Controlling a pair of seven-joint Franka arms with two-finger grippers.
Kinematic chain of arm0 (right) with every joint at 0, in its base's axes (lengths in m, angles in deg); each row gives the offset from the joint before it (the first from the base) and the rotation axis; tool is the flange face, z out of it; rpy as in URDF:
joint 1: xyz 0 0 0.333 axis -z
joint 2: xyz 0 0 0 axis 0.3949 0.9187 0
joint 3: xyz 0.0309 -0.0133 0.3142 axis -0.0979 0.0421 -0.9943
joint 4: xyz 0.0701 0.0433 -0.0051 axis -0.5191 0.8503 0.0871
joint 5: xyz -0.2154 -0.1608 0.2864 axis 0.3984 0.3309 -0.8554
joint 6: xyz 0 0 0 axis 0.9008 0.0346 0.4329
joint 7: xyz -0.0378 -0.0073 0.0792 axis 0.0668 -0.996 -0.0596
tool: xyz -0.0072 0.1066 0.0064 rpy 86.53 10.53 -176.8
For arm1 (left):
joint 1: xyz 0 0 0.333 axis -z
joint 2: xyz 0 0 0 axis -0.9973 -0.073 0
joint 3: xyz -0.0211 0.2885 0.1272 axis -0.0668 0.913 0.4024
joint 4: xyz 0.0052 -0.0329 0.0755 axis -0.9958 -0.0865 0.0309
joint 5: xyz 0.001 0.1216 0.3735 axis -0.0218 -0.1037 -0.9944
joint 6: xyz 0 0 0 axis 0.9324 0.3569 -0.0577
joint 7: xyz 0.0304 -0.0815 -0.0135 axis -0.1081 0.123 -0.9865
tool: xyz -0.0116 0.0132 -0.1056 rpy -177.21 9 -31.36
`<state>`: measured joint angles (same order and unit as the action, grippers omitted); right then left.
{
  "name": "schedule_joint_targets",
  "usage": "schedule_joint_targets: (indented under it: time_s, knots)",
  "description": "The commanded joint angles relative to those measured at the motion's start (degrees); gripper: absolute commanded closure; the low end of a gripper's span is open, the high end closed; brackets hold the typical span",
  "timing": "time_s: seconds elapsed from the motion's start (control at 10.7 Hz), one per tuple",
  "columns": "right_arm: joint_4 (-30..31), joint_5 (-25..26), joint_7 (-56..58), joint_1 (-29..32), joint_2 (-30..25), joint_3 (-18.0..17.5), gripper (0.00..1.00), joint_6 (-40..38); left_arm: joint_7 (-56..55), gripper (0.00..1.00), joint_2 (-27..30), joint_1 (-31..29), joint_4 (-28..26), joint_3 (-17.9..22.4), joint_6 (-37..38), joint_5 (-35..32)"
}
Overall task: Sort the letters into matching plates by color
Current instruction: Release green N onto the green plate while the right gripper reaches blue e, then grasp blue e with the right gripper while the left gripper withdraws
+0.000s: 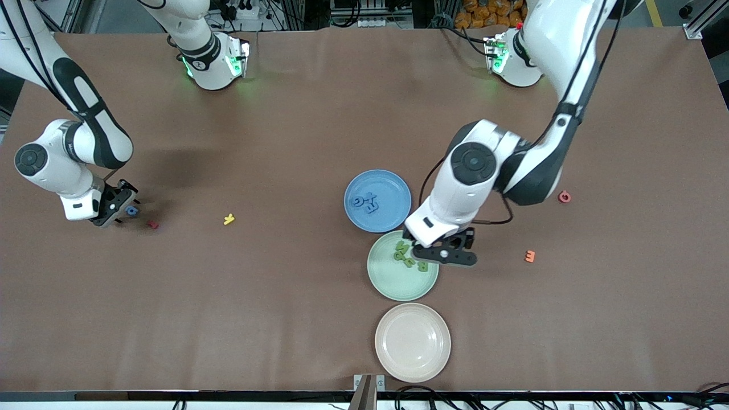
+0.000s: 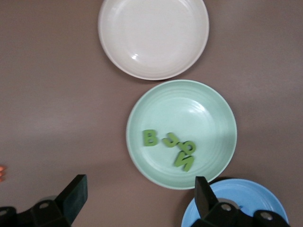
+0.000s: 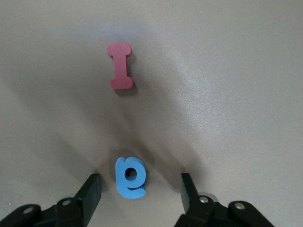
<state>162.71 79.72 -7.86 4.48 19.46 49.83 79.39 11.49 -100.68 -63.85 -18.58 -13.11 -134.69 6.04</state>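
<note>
Three plates (image 1: 377, 200); twelve letters (image 1: 131, 210).

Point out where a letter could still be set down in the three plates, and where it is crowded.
The beige plate, nearest the front camera, holds nothing. The green plate is bare on its camera-side half; its green letters cluster beneath the open left gripper. The blue plate has bare rim around its blue letters.

Green letters (image 2: 170, 146) in mint plate (image 2: 213, 109).
</note>
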Motion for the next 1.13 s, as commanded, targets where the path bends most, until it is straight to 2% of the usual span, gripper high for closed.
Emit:
schedule_joint_targets:
  time_s: [0.0,0.28,0.66,1.03]
  knots:
    - [0.1,0.8,0.9,1.5,0.3,-1.2,0.32,1.3,-0.8,0.0,7.8,-2.4,-1.7,0.1,7.7,-1.2]
    - [0.1,0.9,0.9,1.4,0.3,-1.2,0.49,1.3,-0.9,0.0,12.9,-5.4,-1.8,0.0,13.8,-1.2]
    - [0.1,0.8,0.9,1.4,0.2,-1.7,0.58,1.3,1.2,0.0,20.1,-11.2,-1.6,-0.5,23.5,0.2]
    - [0.1,0.8,0.8,1.2,0.2,-1.7,0.66,1.3,6.2,0.0,25.1,-13.9,-1.6,-0.2,29.4,1.5]
